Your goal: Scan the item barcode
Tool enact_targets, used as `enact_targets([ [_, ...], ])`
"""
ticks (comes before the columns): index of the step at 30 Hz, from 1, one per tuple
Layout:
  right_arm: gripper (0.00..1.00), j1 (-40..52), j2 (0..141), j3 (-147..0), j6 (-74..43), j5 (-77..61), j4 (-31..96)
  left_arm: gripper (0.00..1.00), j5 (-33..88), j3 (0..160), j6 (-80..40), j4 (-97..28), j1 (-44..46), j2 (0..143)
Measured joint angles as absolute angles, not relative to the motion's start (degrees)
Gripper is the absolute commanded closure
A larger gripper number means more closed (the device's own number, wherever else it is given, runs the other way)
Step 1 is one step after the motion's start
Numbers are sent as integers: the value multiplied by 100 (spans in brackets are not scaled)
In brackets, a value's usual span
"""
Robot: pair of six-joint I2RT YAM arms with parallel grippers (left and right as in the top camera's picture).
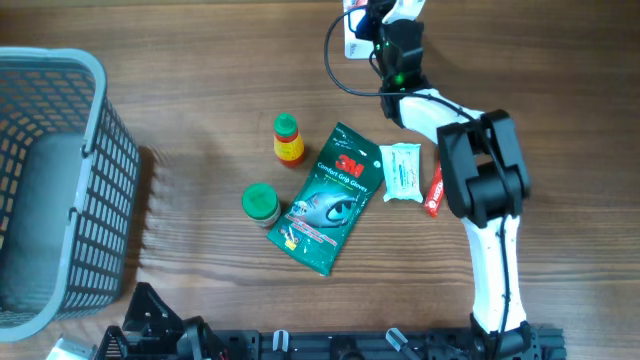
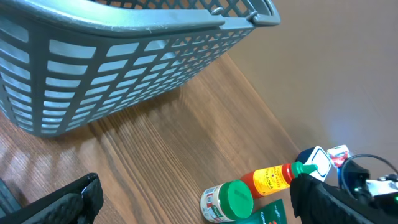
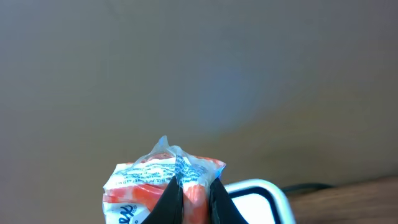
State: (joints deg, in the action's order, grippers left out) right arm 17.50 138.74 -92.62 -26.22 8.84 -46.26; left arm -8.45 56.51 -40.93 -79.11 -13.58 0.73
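Packet (image 3: 140,186), red-and-white crinkled wrapper, is pinched at its top seam in the right gripper (image 3: 194,186), held at the far table edge just above a white rounded unit (image 3: 258,190), likely the scanner by my reading. You'll want to roll the wrist slowly until the printed face lies flat toward that unit; the film is wrinkled and glossy, so pause on each face, don't sweep. Barcode not visible in any view. Left gripper (image 2: 196,185) sits spread wide at the near edge, holding nothing

Containers:
- grey slatted basket (image 1: 95,150), left side, no item showing inside
- 3M gloves pouch (image 1: 330,197), sealed, flat mid-table
- green-lidded jar (image 1: 260,203) and orange bottle (image 1: 288,139) beside the pouch, both capped, contents not discernible
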Motion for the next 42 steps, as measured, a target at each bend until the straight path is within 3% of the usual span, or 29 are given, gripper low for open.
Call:
enact_targets([
  [5,96,1686,14059,-9327,-2558,1103,-4895,0,-845,5651,-4093,-7911,-1358,73],
  [9,96,1675,14042,-9327,-1619,1184,-4803,0,-845,5651,-4093,-7913,-1358,73],
  [14,96,1514,13026,-9349,-1160,2274,-3052,0,-847,5651,-4093,-7907,-1358,73],
  [20,96,-521,12005,-9513,-1566,3848,123,0,-845,5651,-4093,-7920,-1358,73],
  [22,96,-1363,12033,-9452,-2167,3839,1181,0,-845,5651,-4093,-7918,-1358,73],
  [24,86,-2383,12055,-9404,-2751,3544,1750,0,-845,5651,-4093,-7911,-1358,73],
  [28,88,-3708,12154,-9378,-3131,2554,2300,0,-845,5651,-4093,-7913,-1358,73],
  [31,57,-4388,12280,-9351,-3227,2237,2604,0,-845,5651,-4093,-7913,-1358,73],
  [32,39,-4547,12283,-9341,-3245,2104,2633,0,-845,5651,-4093,-7913,-1358,73],
  [33,10,-4672,12283,-9341,-3273,1905,2641,0,-845,5651,-4093,-7913,-1358,73],
  [34,2,-4762,12283,-9341,-3284,1664,2709,0,-845,5651,-4093,-7911,-1358,73],
  [39,0,-4805,12241,-9338,-3297,-464,2934,0,-845,5651,-4093,-7911,-1358,73],
  [42,0,-4803,11531,-9286,-3304,-2818,2823,0,-845,5651,-4093,-7911,-1358,73],
])
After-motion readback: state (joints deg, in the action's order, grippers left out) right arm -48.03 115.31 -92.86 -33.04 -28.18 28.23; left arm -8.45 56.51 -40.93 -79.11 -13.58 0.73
